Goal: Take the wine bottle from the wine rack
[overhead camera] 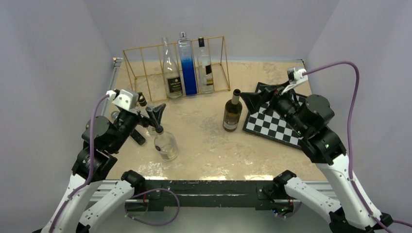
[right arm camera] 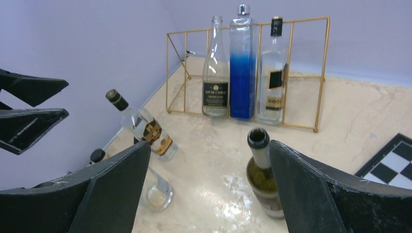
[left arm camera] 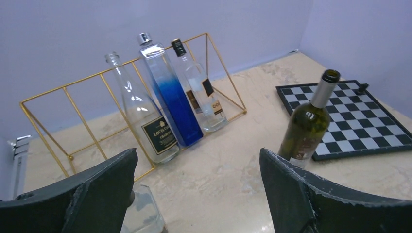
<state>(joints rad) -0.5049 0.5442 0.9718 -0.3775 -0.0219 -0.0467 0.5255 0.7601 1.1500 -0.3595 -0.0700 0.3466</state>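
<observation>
Both the left end effector point(overhead camera: 149, 124) and the right end effector point(overhead camera: 255, 92) are spread open, empty, and the wine bottle point(overhead camera: 232, 114), stood on the worktop point(overhead camera: 209, 150) off the wine rack point(overhead camera: 226, 63) at the far edge, could be toppled if brushed by the right fingers point(right arm camera: 316, 194).

Black-and-white chessboard point(overhead camera: 268, 125) lying flat, set askew on the right side of a beige marble-patterned table point(overhead camera: 204, 143), plain lilac walls point(overhead camera: 48, 53) on three sides, metal rail point(overhead camera: 115, 68) along the table's left edge.
</observation>
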